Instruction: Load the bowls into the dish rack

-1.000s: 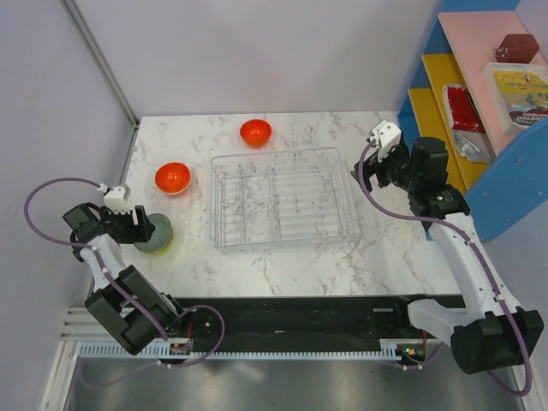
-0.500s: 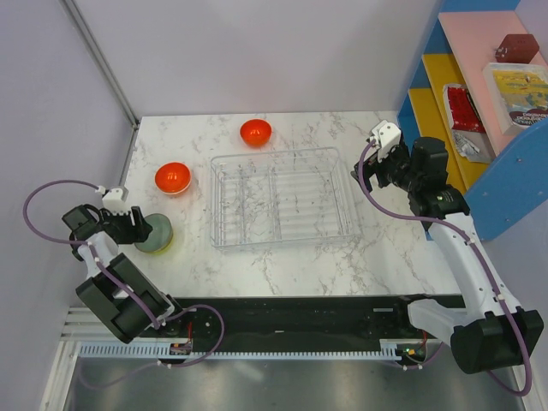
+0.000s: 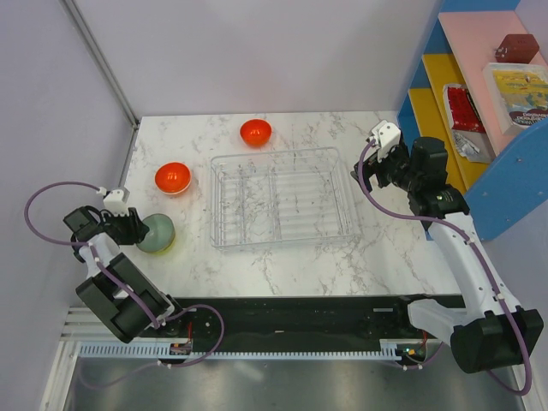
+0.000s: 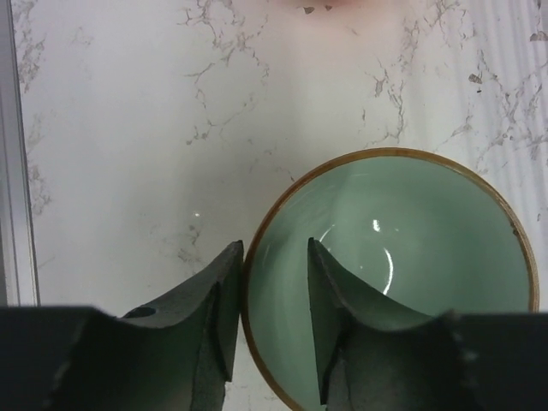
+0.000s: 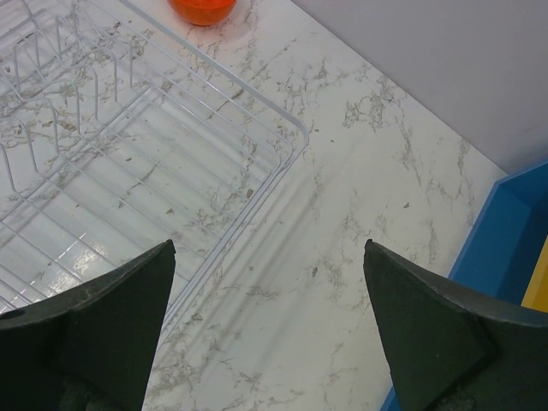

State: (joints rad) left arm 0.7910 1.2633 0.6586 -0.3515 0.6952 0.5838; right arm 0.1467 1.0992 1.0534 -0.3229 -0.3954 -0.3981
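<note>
One bowl (image 3: 255, 132) is set behind the dish rack (image 3: 282, 201); a second bowl (image 3: 172, 178) and third bowl (image 3: 157, 233) are placed to its left.

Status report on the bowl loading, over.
Left pincer astride green bowl rim, not clamped. Right pincer open, empty. Dish rack empty; orange bowls on table. Nothing blocking.

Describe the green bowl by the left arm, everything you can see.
The green bowl is round, pale green and glossy inside with a thin tan rim, and looks like glazed ceramic. It stands upright and empty on the marble table, left of the dish rack, not in it. The left gripper straddles its near rim, one finger outside against the rim, one inside with a gap showing.
</note>
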